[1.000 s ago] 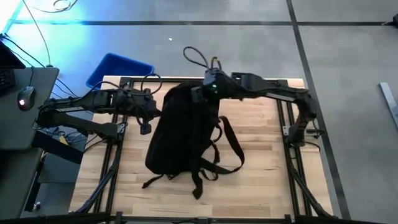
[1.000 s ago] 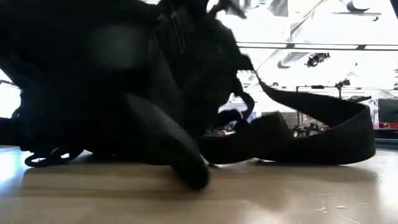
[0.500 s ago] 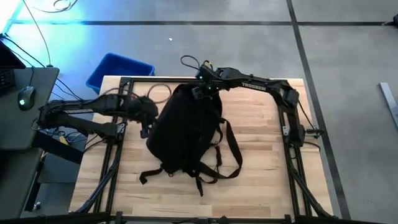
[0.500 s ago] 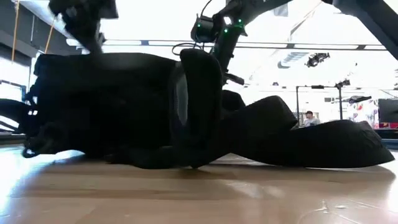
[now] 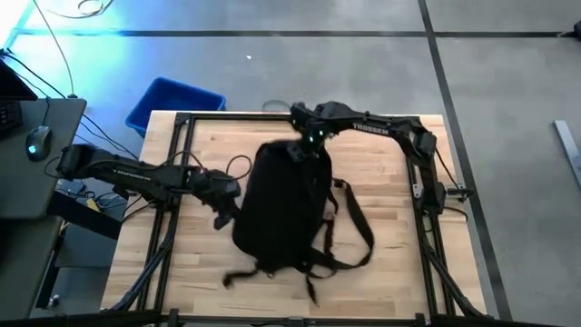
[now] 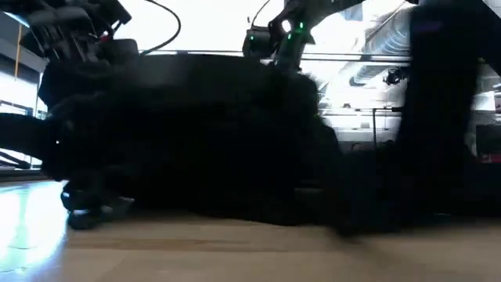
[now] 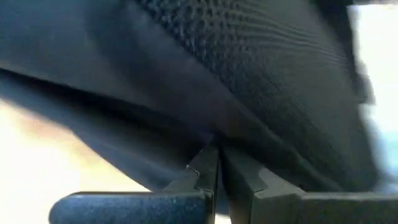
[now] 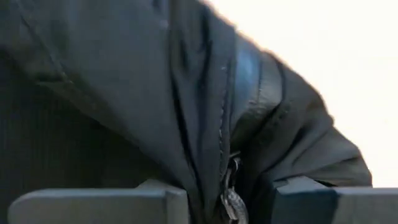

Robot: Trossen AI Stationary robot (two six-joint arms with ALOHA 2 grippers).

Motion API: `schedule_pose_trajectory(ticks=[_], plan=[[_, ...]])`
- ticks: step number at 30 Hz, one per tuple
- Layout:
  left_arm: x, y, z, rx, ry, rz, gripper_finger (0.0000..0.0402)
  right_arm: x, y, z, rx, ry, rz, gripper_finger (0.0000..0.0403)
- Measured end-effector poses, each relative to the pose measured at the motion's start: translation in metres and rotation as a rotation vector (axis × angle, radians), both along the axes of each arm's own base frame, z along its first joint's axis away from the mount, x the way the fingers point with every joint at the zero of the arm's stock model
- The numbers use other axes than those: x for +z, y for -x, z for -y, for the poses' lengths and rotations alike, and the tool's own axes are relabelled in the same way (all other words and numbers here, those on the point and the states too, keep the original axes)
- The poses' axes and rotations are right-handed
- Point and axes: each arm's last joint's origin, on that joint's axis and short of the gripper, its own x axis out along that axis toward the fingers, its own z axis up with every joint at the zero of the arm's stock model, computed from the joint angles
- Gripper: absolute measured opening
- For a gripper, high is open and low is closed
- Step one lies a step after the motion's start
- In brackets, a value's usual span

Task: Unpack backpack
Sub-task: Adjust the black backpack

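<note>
The black backpack [image 5: 281,209] lies flat in the middle of the wooden table [image 5: 399,227], and in the low view it fills most of the picture [image 6: 196,141]. Its long straps [image 5: 356,238] trail off toward the near right. My left gripper [image 5: 227,213] is at the backpack's left side, shut on its fabric [image 7: 217,152]. My right gripper [image 5: 304,148] points steeply down at the backpack's far end, closed around a fold with a zipper [image 8: 229,186]. My left gripper pinches a thin fold of fabric on the backpack's left side [image 7: 214,134] between its two fingertips [image 7: 202,168], slanting down from the table's left. The backpack rests on the table. My right gripper has a bunched fold of fabric with a zipper pull [image 8: 231,198] between its fingers [image 8: 168,200] at the backpack's far end, coming from above. The backpack's body lies below it on the table.
A blue bin [image 5: 172,98] stands off the table's far left corner. A desk with a mouse [image 5: 36,143] is at the left. Black frame rails [image 5: 163,245] run along the table's left and right sides, and cables [image 5: 204,163] hang by the left arm.
Both grippers have gone down, and the left one also toward the near edge. The backpack, held up at its far end before, has come down flat and shifted toward the table's near right. Its straps have swung out to the right.
</note>
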Motion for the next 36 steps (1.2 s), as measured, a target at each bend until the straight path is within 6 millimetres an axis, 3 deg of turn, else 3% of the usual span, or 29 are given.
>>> schedule_pose_trajectory(ticks=[3,5,10,16,20,24,28,30,32,36], plan=[[0.006,-0.005,0.013,-0.118,0.095,0.120,0.0000,0.004,0.006,-0.027,0.112,0.058,-0.120,0.0092],[0.005,-0.006,0.017,-0.119,0.084,0.139,0.0000,0.006,0.005,-0.031,0.124,0.098,-0.131,0.0116],[0.003,-0.005,0.018,-0.050,0.056,0.108,0.0000,0.019,-0.001,-0.020,0.060,0.118,-0.030,0.0192],[0.008,-0.008,0.019,-0.042,0.079,0.161,0.0000,0.059,-0.009,0.011,-0.119,0.213,0.209,0.0276],[0.010,-0.008,0.019,-0.037,0.093,0.169,0.0000,0.077,-0.004,0.018,-0.257,0.260,0.218,0.0291],[0.016,-0.010,0.014,0.029,0.067,0.229,0.0000,0.086,-0.014,-0.011,0.005,0.120,0.297,0.0284],[0.028,-0.017,0.005,0.104,0.021,0.306,0.0000,0.070,-0.023,-0.046,0.184,-0.055,0.292,0.0268],[0.030,-0.018,0.001,0.112,0.012,0.314,0.0000,0.055,-0.024,-0.050,0.179,-0.085,0.253,0.0258],[0.029,-0.017,0.000,0.108,0.001,0.311,0.0000,0.035,-0.027,-0.043,0.123,-0.071,0.239,0.0249],[0.015,-0.016,0.000,0.064,-0.009,0.253,0.0000,-0.014,-0.030,-0.009,-0.113,-0.065,0.226,0.0231]])
